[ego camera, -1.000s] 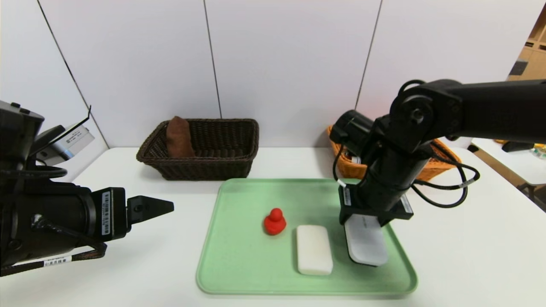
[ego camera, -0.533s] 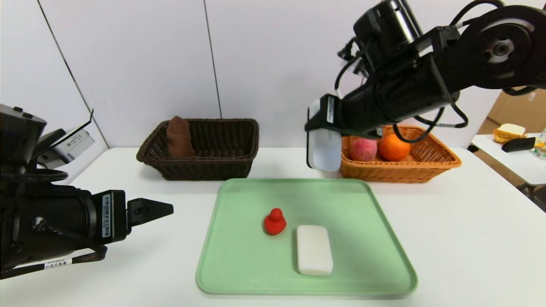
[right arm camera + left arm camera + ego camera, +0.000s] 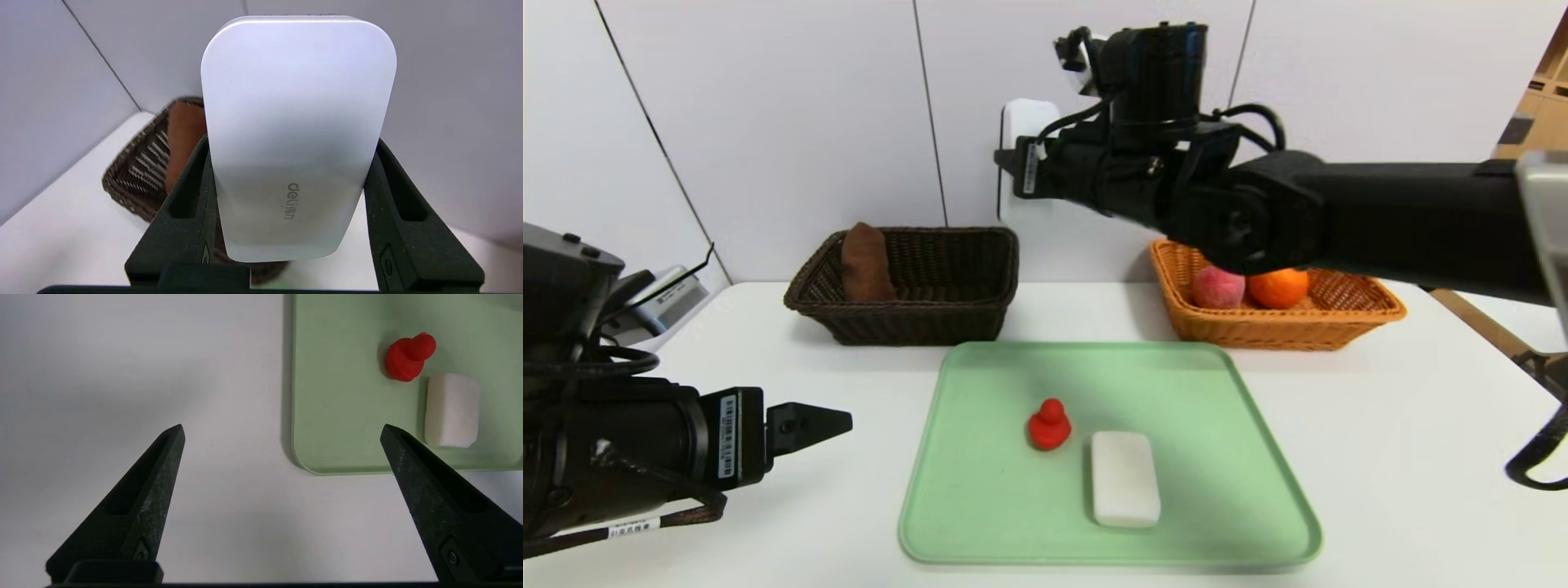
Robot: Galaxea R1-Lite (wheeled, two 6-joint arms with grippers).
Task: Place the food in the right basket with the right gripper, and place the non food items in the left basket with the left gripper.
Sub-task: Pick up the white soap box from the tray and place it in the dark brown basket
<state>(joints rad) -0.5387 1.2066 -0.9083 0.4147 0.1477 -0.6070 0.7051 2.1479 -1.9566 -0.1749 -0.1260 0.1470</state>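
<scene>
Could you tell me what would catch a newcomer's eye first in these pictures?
Most striking is the right claw, raised high before the back wall and shut on a white mouse, near the dark left basket. Below it, a red toy and a white block sit side by side on the green tray. The left claw hangs open above the table, beside the tray.

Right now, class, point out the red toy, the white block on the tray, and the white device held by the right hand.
red toy [image 3: 1049, 425]: head view, its body.
white block [image 3: 1125, 478]: head view, its top face.
white device [image 3: 298, 122]: right wrist view, its flat face.
</scene>
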